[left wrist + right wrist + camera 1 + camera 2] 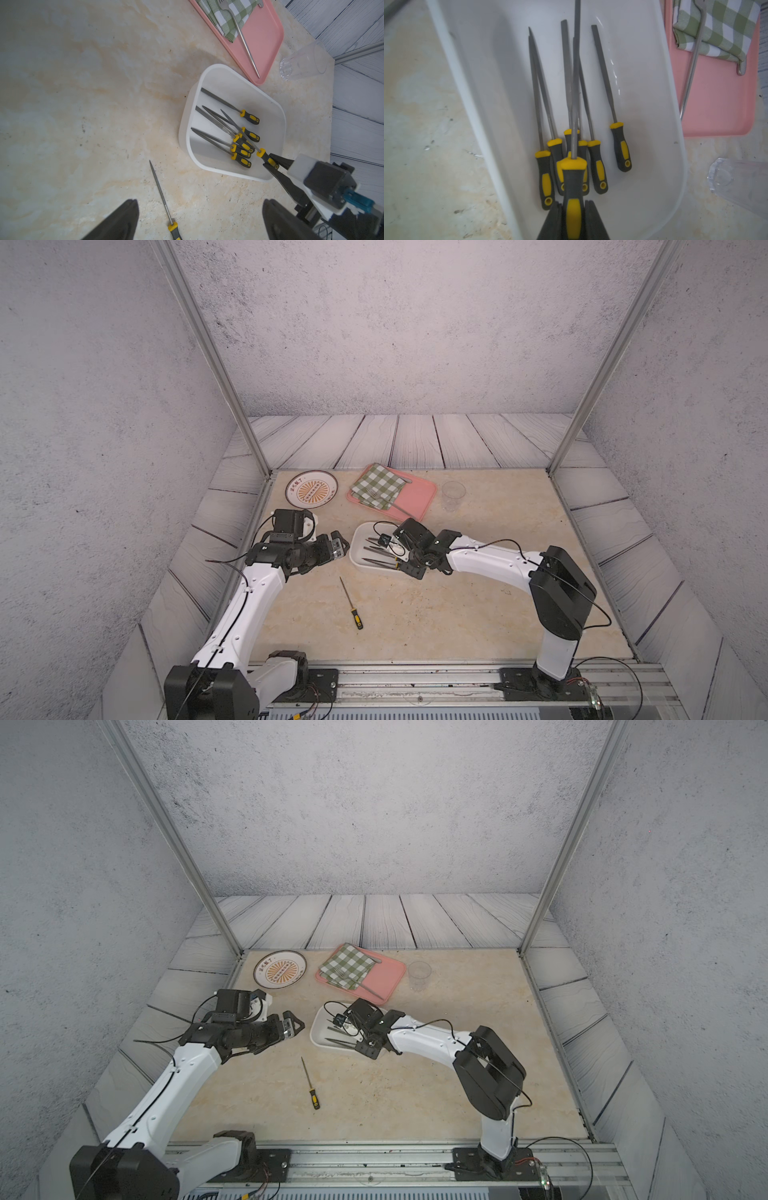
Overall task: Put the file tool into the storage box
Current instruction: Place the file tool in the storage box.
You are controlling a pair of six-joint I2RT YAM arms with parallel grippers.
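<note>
Right wrist view showed our right hand gripping the file tool over the storage box; we judged that releasing it came next.

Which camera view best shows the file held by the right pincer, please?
The right wrist view: the held file is close and central, handle clamped in the right pincer, blade over the storage box. The left wrist view shows it smaller, side-on. In both top views the right arm mostly hides it.

files in storage box, tray behind it, plate L of tray, glass R, 1 file in front
</note>
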